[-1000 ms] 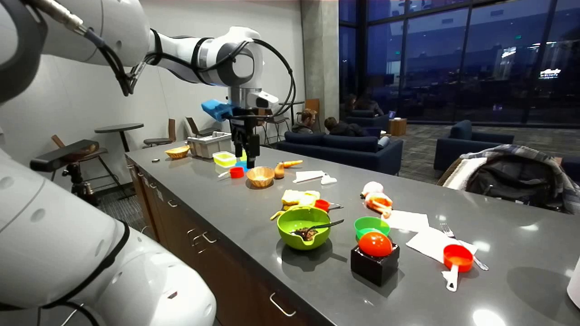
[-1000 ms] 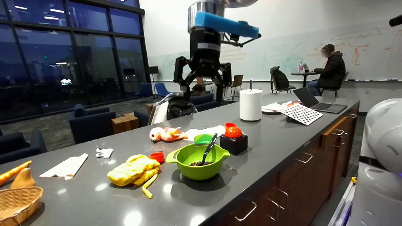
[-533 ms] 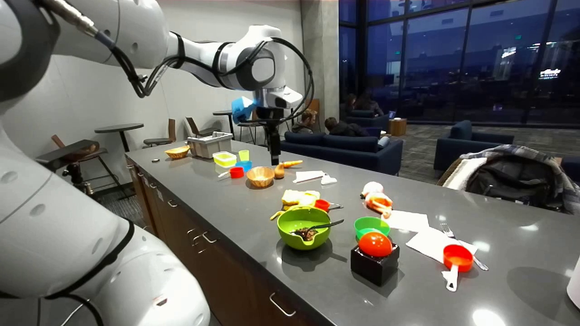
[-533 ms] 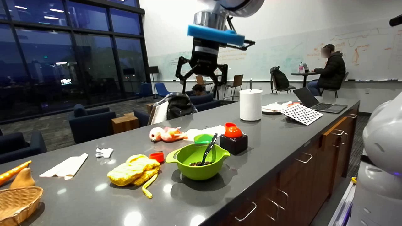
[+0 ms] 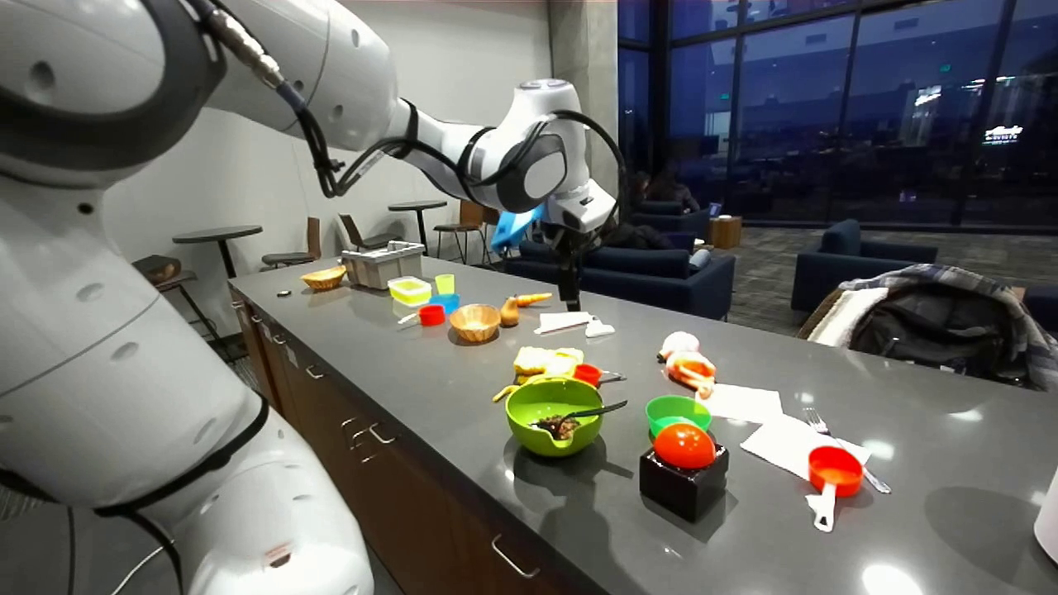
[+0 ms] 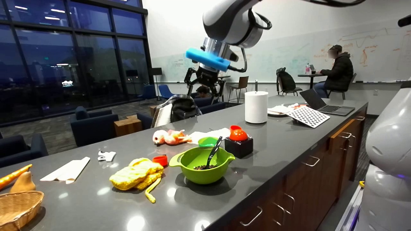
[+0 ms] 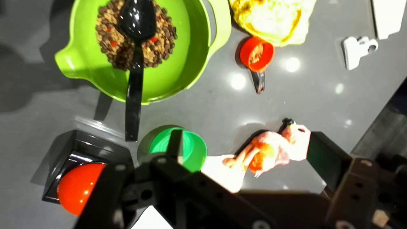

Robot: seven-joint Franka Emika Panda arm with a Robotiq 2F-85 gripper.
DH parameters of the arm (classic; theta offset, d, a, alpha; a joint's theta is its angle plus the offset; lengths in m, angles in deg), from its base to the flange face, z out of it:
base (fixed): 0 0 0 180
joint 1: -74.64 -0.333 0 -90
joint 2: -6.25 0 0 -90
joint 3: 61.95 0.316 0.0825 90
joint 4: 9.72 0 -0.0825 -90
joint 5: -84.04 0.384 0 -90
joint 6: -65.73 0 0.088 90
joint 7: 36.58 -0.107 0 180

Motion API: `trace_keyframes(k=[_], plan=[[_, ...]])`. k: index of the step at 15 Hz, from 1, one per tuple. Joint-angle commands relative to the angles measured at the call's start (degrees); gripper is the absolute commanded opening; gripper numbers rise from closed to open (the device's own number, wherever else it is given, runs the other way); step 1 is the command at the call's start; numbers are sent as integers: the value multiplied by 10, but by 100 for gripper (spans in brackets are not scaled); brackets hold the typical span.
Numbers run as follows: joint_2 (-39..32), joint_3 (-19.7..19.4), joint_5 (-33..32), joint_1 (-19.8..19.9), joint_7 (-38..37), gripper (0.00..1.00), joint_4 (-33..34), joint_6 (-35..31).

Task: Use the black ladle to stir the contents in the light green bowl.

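Jaws of the black two-finger gripper spread wide, up above the glossy dark-grey counter. Clock is wrist view, from the jaw gap. Seen through the gap, down on the counter: pink-and-orange toy figure, black tip at one end. 9 o'clock: round green plastic cup, partly hidden by the gripper; further out, between 8 and 9, glossy black square box with smooth red dome at its top. Between 10 and 11: light green bowl, spout and loop handle, holding a mix of brown, tan and red bits. Black plastic ladle is in it, head at the mix, handle out over the bowl's 6 o'clock rim; well apart from the gripper in both exterior views. 12 o'clock: small round red measuring cup, dark handle; crumpled yellow cloth-like piece just past it. Between 1 and 2: white plastic clip.
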Motion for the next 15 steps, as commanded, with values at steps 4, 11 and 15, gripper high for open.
trace_keyframes(k=[4, 11, 15], plan=[[-92, -13, -135, 47, -172, 100, -30, -238], [-44, 66, -484, 239, -488, 100, -60, -267], [43, 96, -529, 240, -559, 100, -54, -102]])
